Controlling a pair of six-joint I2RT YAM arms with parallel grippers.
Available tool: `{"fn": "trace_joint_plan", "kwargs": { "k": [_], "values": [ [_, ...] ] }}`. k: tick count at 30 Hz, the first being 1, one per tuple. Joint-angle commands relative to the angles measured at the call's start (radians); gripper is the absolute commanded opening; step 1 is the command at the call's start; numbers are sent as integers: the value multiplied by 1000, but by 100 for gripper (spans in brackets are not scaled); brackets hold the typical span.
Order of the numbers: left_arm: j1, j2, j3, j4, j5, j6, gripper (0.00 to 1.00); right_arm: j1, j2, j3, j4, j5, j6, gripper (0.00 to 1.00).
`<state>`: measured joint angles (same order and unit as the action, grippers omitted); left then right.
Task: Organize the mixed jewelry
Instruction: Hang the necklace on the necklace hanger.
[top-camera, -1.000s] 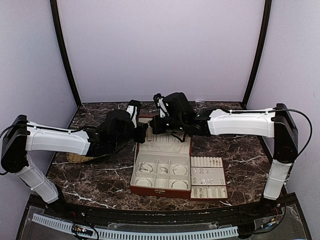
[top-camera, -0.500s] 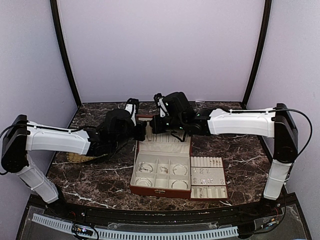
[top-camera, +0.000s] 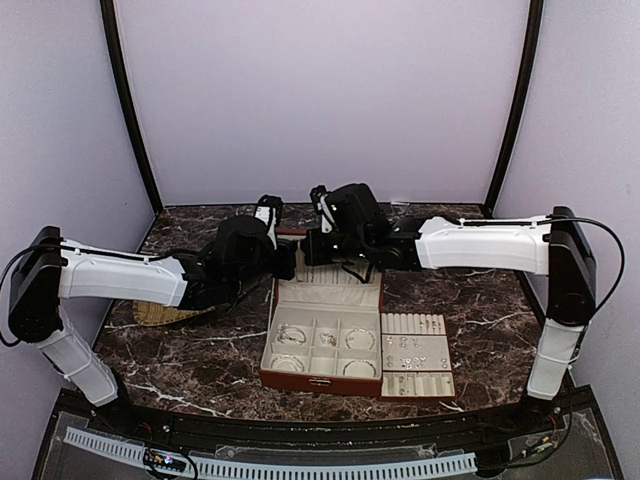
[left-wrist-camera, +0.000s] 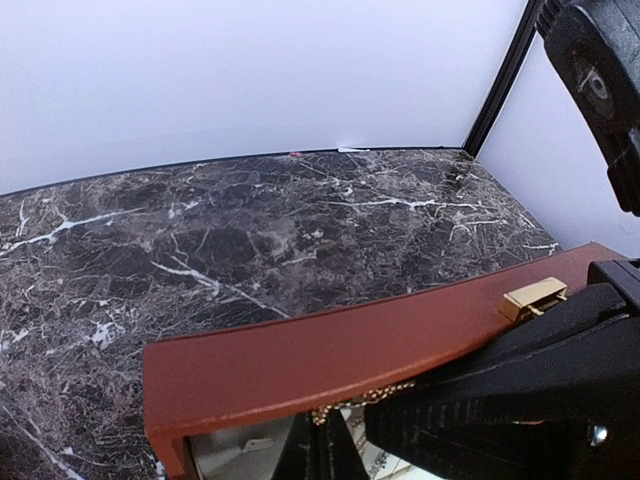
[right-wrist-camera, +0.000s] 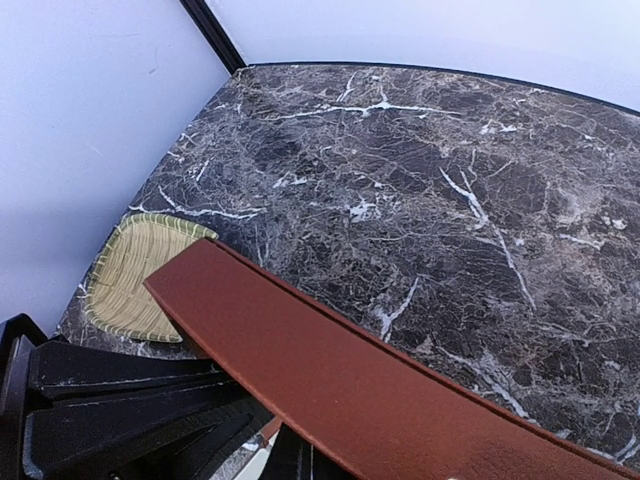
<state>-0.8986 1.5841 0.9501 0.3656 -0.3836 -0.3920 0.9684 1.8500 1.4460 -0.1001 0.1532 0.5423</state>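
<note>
Marble table (top-camera: 200, 360). Red-brown box (top-camera: 320, 382) toward 6 o'clock, open, lid (left-wrist-camera: 330, 345) raised at its 12 o'clock edge. Left gripper (top-camera: 286, 262) and right gripper (top-camera: 309, 249) at the lid's top edge, jaws pressed together; whether they pinch the lid, cannot tell. Cream tray (top-camera: 410, 323) just beside the box at 3 o'clock. Woven mat (top-camera: 160, 315) at 9 o'clock. Mixed jewelry (top-camera: 291, 335): silvery hoops in box compartments, small pieces on the tray.

Red-brown box (top-camera: 320, 381) lined cream, silvery jewelry (top-camera: 291, 336), straw-coloured woven mat (right-wrist-camera: 140, 270), dark marble table (top-camera: 200, 360) veined white.
</note>
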Motion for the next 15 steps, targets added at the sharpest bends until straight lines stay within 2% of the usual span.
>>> {"fn": "trace_joint_plan", "kwargs": {
  "k": [1, 9, 15],
  "values": [
    [6, 5, 27, -19, -12, -18, 3, -10, 16, 38, 19, 25, 33, 0],
    [7, -2, 7, -31, -27, -27, 7, -10, 46, 71, -14, 13, 63, 0],
    [9, -16, -15, -19, -26, -31, 15, -10, 55, 85, -32, 16, 81, 0]
  ]
}}
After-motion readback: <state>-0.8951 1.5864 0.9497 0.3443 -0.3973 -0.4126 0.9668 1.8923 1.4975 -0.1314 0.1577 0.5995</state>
